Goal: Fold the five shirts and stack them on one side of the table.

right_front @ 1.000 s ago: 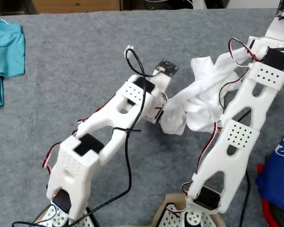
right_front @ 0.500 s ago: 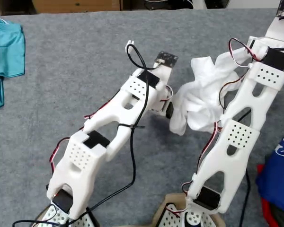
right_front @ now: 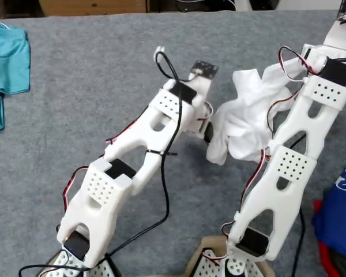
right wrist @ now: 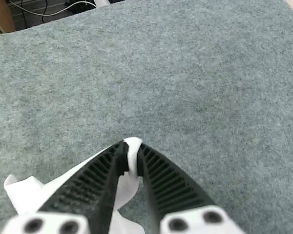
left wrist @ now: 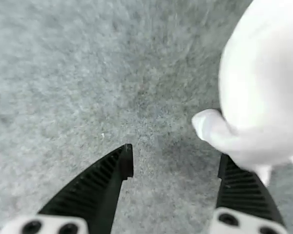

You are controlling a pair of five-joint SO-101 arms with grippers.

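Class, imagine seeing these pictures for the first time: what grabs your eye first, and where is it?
A crumpled white shirt sits bunched right of the middle of the grey table. The right gripper is shut on a fold of it, while the left gripper hangs open beside its edge, just over the table. A teal shirt lies at the table's far left edge.

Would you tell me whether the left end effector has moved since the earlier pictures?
Yes. Against the still teal shirt, the left end effector moved toward the far edge.
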